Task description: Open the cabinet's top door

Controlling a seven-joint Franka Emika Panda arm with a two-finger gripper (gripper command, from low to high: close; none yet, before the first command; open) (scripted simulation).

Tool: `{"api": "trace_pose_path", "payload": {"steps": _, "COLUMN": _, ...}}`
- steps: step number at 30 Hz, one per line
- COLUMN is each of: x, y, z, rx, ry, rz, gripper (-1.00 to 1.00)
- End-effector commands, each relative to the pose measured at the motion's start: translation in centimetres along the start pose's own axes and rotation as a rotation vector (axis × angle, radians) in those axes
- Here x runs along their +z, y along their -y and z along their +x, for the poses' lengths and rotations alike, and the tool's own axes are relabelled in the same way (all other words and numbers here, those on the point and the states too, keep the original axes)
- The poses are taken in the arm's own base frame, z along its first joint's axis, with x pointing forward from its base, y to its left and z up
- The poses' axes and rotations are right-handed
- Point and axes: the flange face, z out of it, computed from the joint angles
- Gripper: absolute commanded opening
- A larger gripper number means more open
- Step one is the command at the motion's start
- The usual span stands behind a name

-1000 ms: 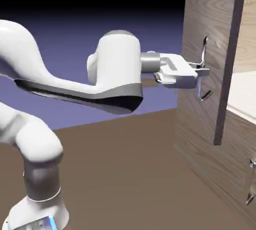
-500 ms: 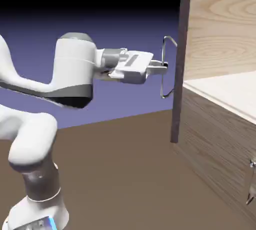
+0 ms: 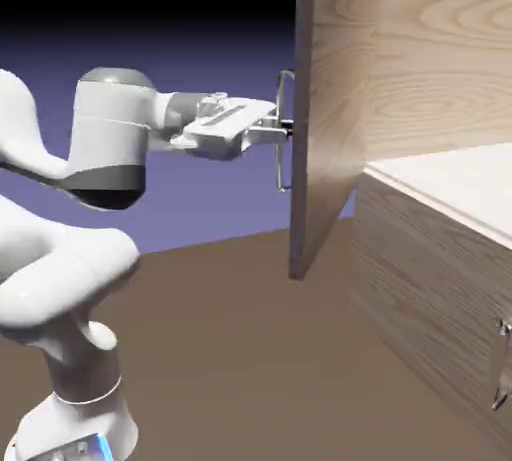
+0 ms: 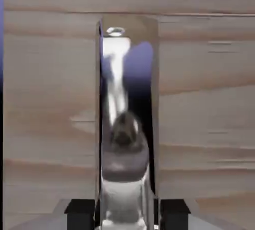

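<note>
— Since a moment ago, what has moved?
— Swung wider from the cabinet (image 3: 440, 99), the top door (image 3: 325, 119) now stands directly ahead of the pincer (image 3: 285, 129).
— And its handle (image 4: 127, 119)?
— Clamped between the pincer's closed fingers (image 4: 79, 213).

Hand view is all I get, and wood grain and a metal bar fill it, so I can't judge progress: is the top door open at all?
Observer: Yes. The exterior view shows the top door standing well out from the cabinet, with a pale shelf exposed behind it.
Operator: And the panel below it?
Observer: The lower door sits flush and shut, and nothing is near its own handle.
Operator: Where on the bar am I gripping?
Observer: The gripper meets the bar handle at about mid-height, with the hand reaching in roughly level from the exterior view's left.
</note>
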Motion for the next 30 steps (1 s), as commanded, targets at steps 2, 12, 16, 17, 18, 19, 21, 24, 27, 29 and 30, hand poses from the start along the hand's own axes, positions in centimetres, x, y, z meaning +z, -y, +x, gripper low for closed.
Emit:
{"api": "trace_pose_path", "payload": {"steps": 2, "x": -0.1, "y": -0.2, "z": 0.2, "rx": 0.003, "ry": 0.001, "rz": -0.003, "gripper": -1.00}}
{"api": "trace_pose_path", "payload": {"steps": 12, "x": -0.7, "y": -0.2, "z": -0.2, "rx": 0.004, "ry": 0.030, "rz": -0.003, "gripper": -1.00}}
{"api": "trace_pose_path", "payload": {"steps": 16, "x": -1.4, "y": 0.1, "z": 0.0, "rx": 0.003, "ry": 0.020, "rz": 0.026, "gripper": -1.00}}
{"api": "trace_pose_path", "payload": {"steps": 17, "x": -1.6, "y": 0.0, "z": 0.1, "rx": 0.003, "ry": 0.020, "rz": 0.031, "gripper": -1.00}}
{"api": "trace_pose_path", "payload": {"steps": 18, "x": -1.8, "y": 0.0, "z": 0.1, "rx": 0.002, "ry": 0.022, "rz": 0.035, "gripper": -1.00}}
{"api": "trace_pose_path", "payload": {"steps": 19, "x": -2.1, "y": -0.1, "z": 0.2, "rx": 0.002, "ry": 0.028, "rz": 0.038, "gripper": -1.00}}
{"api": "trace_pose_path", "payload": {"steps": 21, "x": -2.8, "y": -0.4, "z": 0.3, "rx": 0.003, "ry": 0.045, "rz": 0.045, "gripper": -1.00}}
{"api": "trace_pose_path", "payload": {"steps": 24, "x": -4.4, "y": -0.8, "z": 0.7, "rx": 0.003, "ry": 0.069, "rz": 0.069, "gripper": -1.00}}
{"api": "trace_pose_path", "payload": {"steps": 27, "x": -6.1, "y": -1.3, "z": 1.3, "rx": 0.003, "ry": 0.096, "rz": 0.095, "gripper": -1.00}}
{"api": "trace_pose_path", "payload": {"steps": 29, "x": -7.3, "y": -1.7, "z": 1.7, "rx": 0.003, "ry": 0.115, "rz": 0.114, "gripper": -1.00}}
{"api": "trace_pose_path", "payload": {"steps": 30, "x": -7.9, "y": -2.0, "z": 1.9, "rx": 0.003, "ry": 0.125, "rz": 0.124, "gripper": -1.00}}
